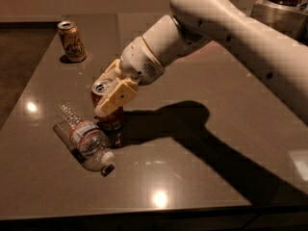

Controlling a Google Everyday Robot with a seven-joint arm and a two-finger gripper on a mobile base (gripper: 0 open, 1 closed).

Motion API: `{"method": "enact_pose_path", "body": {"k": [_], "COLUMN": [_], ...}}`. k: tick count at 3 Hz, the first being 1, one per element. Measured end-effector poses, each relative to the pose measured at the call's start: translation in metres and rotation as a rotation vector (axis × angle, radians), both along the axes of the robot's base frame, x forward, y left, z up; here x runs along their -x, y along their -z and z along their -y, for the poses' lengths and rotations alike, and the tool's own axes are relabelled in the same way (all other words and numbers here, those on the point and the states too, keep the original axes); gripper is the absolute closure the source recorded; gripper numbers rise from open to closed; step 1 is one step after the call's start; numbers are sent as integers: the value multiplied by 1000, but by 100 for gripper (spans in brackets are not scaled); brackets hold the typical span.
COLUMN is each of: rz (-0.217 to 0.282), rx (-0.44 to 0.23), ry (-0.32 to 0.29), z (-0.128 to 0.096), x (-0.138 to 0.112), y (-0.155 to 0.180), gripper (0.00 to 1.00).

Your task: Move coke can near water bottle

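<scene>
Nearest you, left: water bottle (pixel 84 138) on its side on the table (pixel 202 177), cap toward you. Just behind it stands the coke can (pixel 112 121), upright, with the gripper (pixel 105 100) open around its upper body. The arm (pixel 231 28) slopes down from far right. Tan-gold can (pixel 72 41) far left.

Dim light, table (pixel 48 186) glare spots (pixel 160 198), dark arm shadow (pixel 192 124) beside jaws around coke can (pixel 113 122)
</scene>
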State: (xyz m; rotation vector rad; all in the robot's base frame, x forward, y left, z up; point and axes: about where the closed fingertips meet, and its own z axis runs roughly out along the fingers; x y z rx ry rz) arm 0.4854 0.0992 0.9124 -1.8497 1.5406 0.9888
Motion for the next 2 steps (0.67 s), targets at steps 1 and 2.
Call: {"method": "enact_pose_path", "body": {"k": [1, 2], "rz": [22, 24], "rx": [-7, -8], "ry": [12, 14], "z": [0, 1], "x": [2, 2], "y": [4, 5], "gripper": [0, 0]}}
